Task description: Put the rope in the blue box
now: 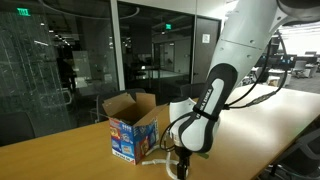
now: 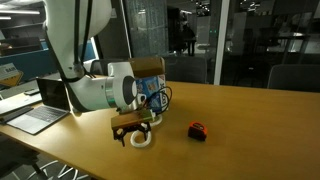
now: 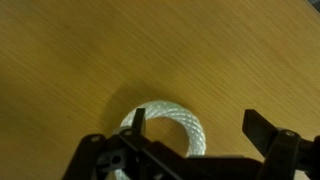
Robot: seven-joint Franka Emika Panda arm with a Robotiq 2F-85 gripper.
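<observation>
The rope (image 3: pixel 186 120) is a white twisted cord lying coiled on the wooden table. It shows as a small white loop under the gripper in an exterior view (image 2: pixel 140 141). My gripper (image 3: pixel 197 122) is open and low over it, with one finger inside the loop and the other finger beyond its outer side. The gripper appears in both exterior views (image 1: pixel 180 160) (image 2: pixel 135 131). The blue box (image 1: pixel 132 131) stands open just behind the gripper with its brown flaps up. In an exterior view the arm partly hides the box (image 2: pixel 152 82).
A small red-and-black object (image 2: pixel 197 130) lies on the table beside the rope. An open laptop (image 2: pixel 38 112) sits near the table edge. Glass walls stand behind the table. The wooden table top (image 1: pixel 260 120) stretches away past the arm.
</observation>
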